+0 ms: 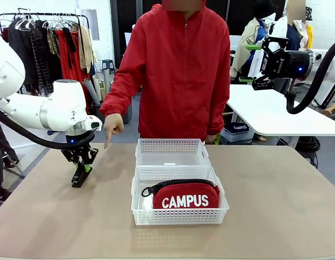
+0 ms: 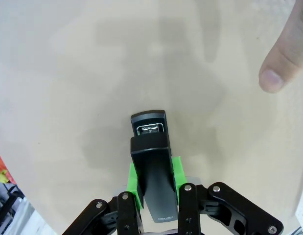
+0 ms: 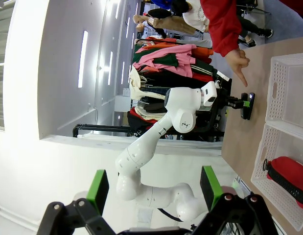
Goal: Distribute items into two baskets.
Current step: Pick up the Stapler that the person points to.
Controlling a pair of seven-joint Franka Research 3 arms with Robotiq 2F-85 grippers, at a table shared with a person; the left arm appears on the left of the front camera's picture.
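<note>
Near the table's (image 1: 275,195) left edge the stapler (image 2: 150,147) is pinched by the left tool (image 1: 82,166), while the right tool (image 3: 153,189) is held spread.

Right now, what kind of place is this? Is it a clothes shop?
Probably a robot test room, not a shop. A white robot arm works at a plain table, another work table stands behind it, and a full clothes rack stands at the back, maybe for practice.
</note>
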